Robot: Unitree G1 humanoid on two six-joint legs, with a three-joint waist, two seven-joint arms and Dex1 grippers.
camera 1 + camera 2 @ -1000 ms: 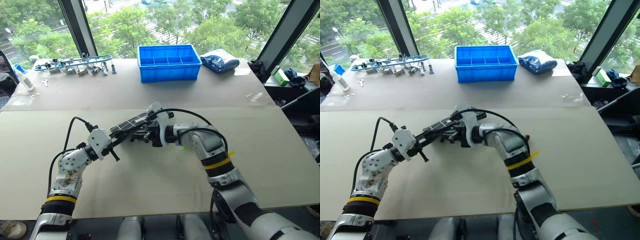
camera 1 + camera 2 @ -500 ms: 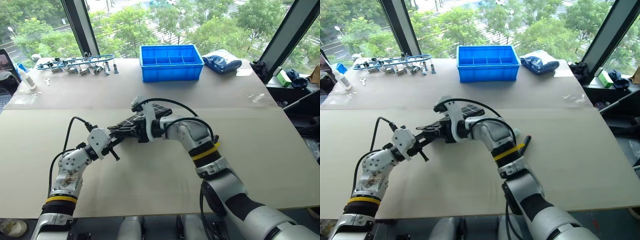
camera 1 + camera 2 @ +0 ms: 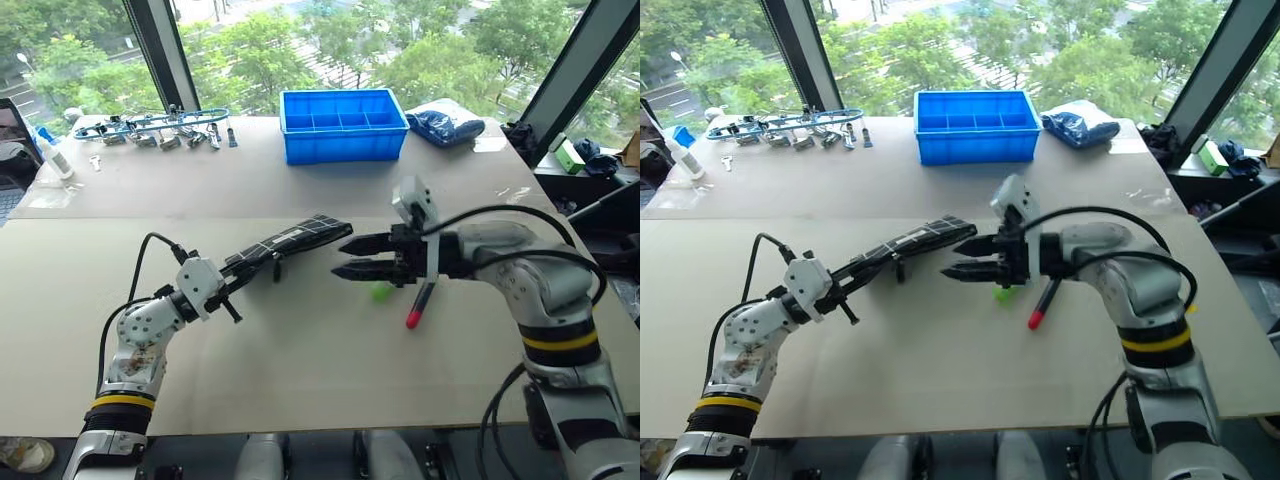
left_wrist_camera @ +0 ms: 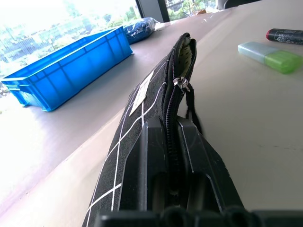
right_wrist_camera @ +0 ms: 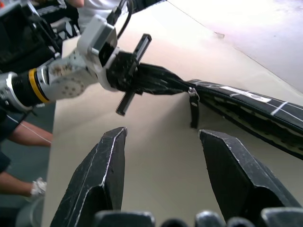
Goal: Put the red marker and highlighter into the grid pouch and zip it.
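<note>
The grid pouch hangs just above the table, black with white lines. My left gripper is shut on its near end. Its zipper pull sits partway along, and the mouth gapes open past it toward the far end. My right gripper is open with nothing between its fingers, pointing at the pouch's far end from a short distance. The red marker lies on the table under my right wrist, red cap toward me. The highlighter lies beside it, showing its green cap.
A blue compartment bin stands at the back centre, with a blue bag to its right. A row of metal tools and a white bottle lie at the back left. Bare tabletop stretches in front of both arms.
My right gripper let go at the pouch, opened and swung away to the right, uncovering the marker and highlighter. My left gripper stayed put, still holding the pouch.
</note>
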